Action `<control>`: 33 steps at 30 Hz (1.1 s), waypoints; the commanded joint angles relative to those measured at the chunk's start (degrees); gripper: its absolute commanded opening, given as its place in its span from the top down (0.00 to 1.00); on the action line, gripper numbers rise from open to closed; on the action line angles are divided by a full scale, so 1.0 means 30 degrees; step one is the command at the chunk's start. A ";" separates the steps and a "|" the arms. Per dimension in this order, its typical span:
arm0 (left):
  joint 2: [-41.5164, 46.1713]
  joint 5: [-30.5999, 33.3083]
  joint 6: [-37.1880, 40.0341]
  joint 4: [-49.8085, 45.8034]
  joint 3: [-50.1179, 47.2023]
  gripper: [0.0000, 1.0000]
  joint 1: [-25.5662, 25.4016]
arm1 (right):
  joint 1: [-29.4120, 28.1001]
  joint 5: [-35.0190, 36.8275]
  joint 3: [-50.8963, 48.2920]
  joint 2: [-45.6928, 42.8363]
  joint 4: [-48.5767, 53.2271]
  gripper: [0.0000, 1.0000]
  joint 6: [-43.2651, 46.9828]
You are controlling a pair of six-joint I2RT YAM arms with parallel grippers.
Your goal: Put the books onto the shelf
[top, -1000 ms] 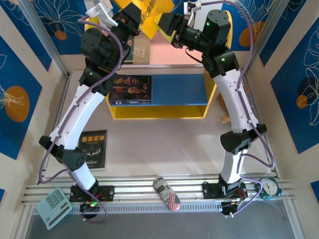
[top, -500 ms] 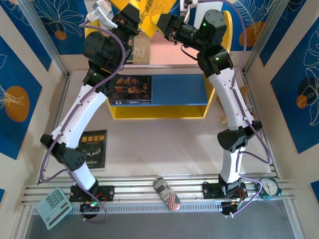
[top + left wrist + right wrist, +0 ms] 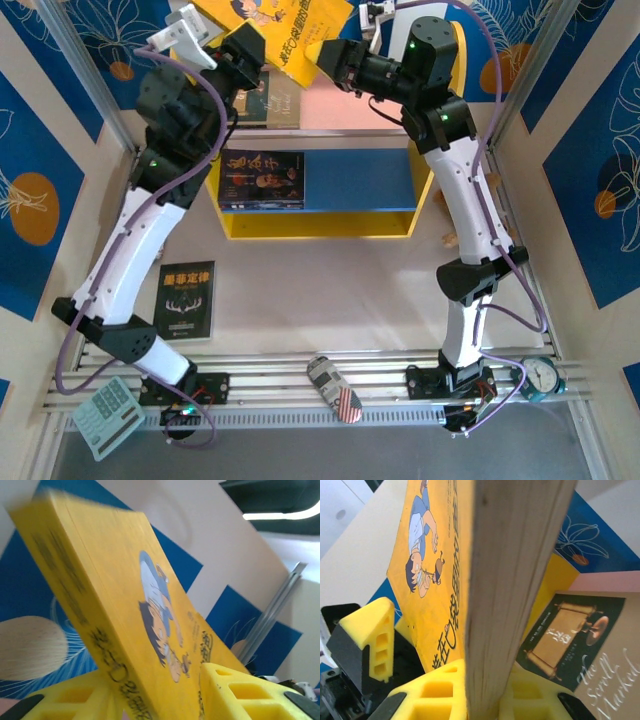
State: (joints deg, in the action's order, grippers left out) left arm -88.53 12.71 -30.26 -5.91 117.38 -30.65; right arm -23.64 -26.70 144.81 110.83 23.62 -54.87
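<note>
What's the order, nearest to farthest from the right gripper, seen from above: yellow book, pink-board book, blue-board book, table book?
From the right gripper:
1. The yellow book: clamped in it.
2. The pink-board book: just to its left.
3. The blue-board book: a level lower, left end.
4. The table book: far left, by the left arm.
</note>
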 commanded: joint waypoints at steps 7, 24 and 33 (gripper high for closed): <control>0.0741 -0.1212 0.1190 -0.7879 0.2173 0.57 0.2338 | 0.0589 -0.0534 0.1029 0.0604 0.4467 0.89 0.2853; -0.1032 -0.3238 0.1268 -1.1495 0.3890 0.50 0.3867 | 0.0960 -0.2929 0.2514 0.1739 0.7249 0.87 0.4681; -0.2038 -0.4023 0.1964 -1.2581 0.4270 0.44 0.4007 | 0.1221 -0.4149 0.2794 0.2061 0.7640 0.84 0.4821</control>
State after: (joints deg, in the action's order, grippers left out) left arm -93.93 2.50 -26.33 -41.69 128.22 -19.49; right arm -20.36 -35.66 150.65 116.90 47.94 -41.80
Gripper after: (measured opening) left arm 0.552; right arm 0.159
